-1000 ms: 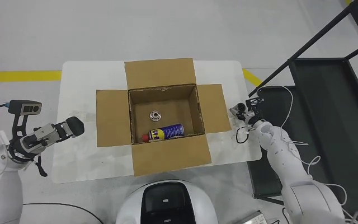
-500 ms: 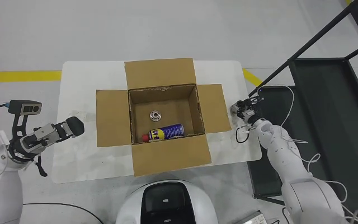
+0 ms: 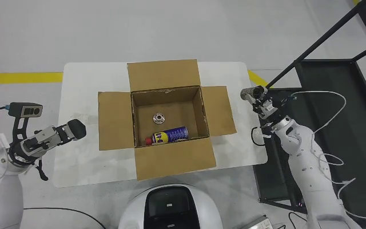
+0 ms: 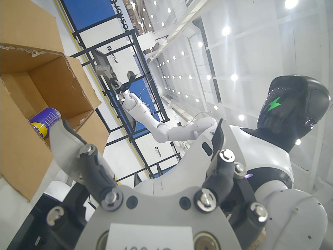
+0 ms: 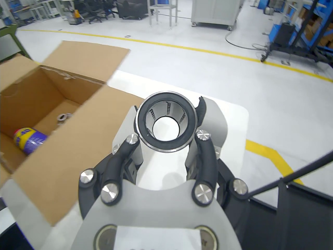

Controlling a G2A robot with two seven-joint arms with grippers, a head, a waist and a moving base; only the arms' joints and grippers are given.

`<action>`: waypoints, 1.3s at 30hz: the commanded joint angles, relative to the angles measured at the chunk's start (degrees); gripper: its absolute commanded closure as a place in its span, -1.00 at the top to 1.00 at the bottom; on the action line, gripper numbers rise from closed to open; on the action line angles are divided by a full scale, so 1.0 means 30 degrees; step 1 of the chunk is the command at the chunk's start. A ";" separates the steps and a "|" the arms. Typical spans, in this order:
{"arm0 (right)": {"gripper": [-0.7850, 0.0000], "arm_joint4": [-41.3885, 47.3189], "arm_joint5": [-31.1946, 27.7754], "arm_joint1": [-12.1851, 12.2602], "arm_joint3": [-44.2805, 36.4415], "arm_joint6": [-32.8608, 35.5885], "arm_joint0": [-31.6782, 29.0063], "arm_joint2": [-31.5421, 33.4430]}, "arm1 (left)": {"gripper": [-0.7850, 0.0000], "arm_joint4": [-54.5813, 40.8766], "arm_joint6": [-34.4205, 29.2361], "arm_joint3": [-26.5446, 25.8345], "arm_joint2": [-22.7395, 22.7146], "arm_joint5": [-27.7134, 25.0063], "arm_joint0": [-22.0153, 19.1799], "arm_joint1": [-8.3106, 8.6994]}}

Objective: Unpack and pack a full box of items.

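Right gripper [image 3: 252, 93] clamps the bearing [image 5: 179, 113] at 3 o'clock off the box [image 3: 166, 71], over the table [image 3: 91, 80] edge. Left gripper [image 4: 138, 128] is wide at 9. The can [image 3: 171, 135] lies in the box at 6. We'd grip firm, clear the flap [image 3: 220, 111] and lower gently.

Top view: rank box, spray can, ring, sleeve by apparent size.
1. box
2. spray can
3. sleeve: raised nearer the camera
4. ring

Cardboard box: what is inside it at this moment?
In the cardboard box, a blue spray can lies on its side by the wall nearest the robot; a small metal fitting sits mid-floor. That wall hides the floor strip right behind it.
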 commanded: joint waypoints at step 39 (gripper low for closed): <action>-1.00 0.2557 0.1547 -0.1054 -0.5177 0.9930 0.3748 -0.8344 | 1.00 0.0000 0.0000 0.0000 0.0000 0.0000 0.0000 0.0000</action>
